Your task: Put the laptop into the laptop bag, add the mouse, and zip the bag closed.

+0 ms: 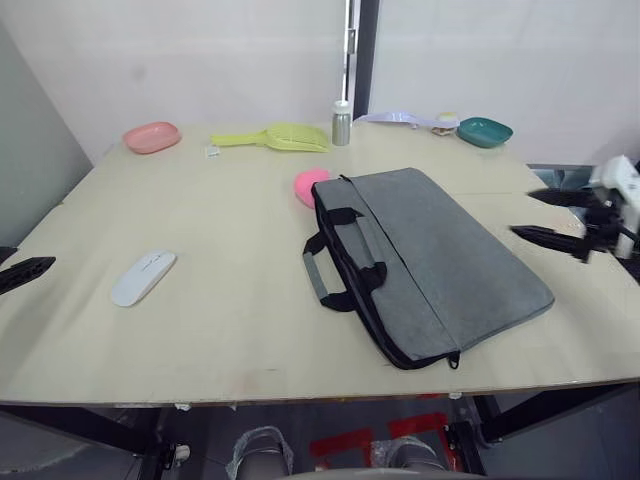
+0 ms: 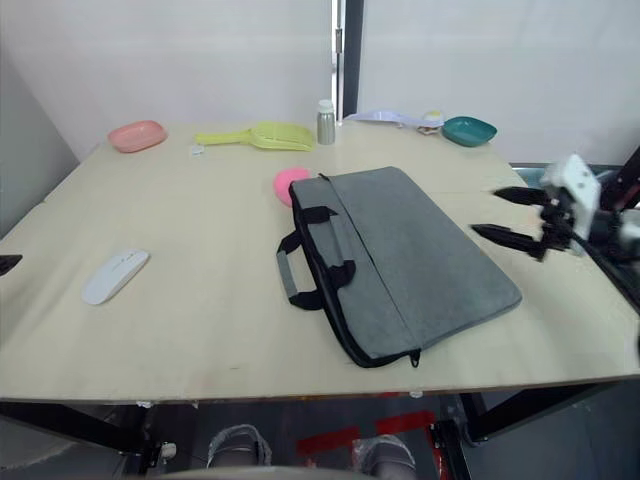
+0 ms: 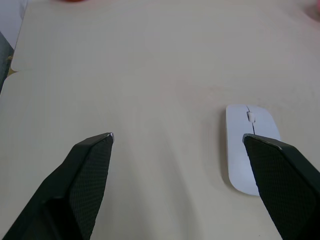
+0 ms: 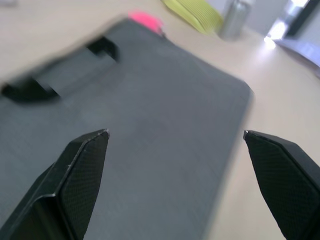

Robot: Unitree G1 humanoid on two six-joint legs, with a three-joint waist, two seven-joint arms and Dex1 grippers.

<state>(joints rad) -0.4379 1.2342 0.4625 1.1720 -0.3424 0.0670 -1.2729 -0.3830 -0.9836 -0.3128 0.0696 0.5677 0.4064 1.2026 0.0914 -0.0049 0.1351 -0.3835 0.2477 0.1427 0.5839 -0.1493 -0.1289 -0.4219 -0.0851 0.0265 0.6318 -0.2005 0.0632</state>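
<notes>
The grey laptop bag (image 1: 440, 255) lies flat at the table's centre right, with its black-and-grey handles (image 1: 340, 265) pointing toward the left. The white mouse (image 1: 143, 276) rests on the table's left side. The laptop is out of view. My left gripper (image 3: 177, 136) is open low over the table at the left edge, with the mouse (image 3: 250, 145) just ahead of one of its fingers (image 3: 280, 170). My right gripper (image 1: 525, 213) hovers open beside the bag's right edge, and the grey fabric (image 4: 165, 100) lies spread below its two fingers.
A pink lump (image 1: 309, 184) touches the bag's far corner. Along the back edge stand a pink dish (image 1: 151, 136), a yellow-green scoop (image 1: 275, 136), a silver bottle (image 1: 341, 123), a pale scoop (image 1: 395, 118) and a teal bowl (image 1: 485, 131). A grey wall borders the left.
</notes>
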